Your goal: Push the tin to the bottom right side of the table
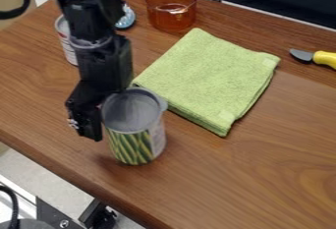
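Observation:
The tin (136,142), with a grey top and a green and yellow striped label, stands upright on the wooden table near its front left edge. Low down at its left side hangs the black gripper (91,117), right against or very close to the tin's upper rim; whether they touch I cannot tell. Part of the gripper's tip area is hidden by the tin.
A folded green cloth (210,78) lies just behind and right of the tin. An amber glass pot (172,14) stands at the back, a yellow-handled tool (323,59) lies at the right, and another can (68,46) is partly behind the arm. The table (263,174) extends to the right.

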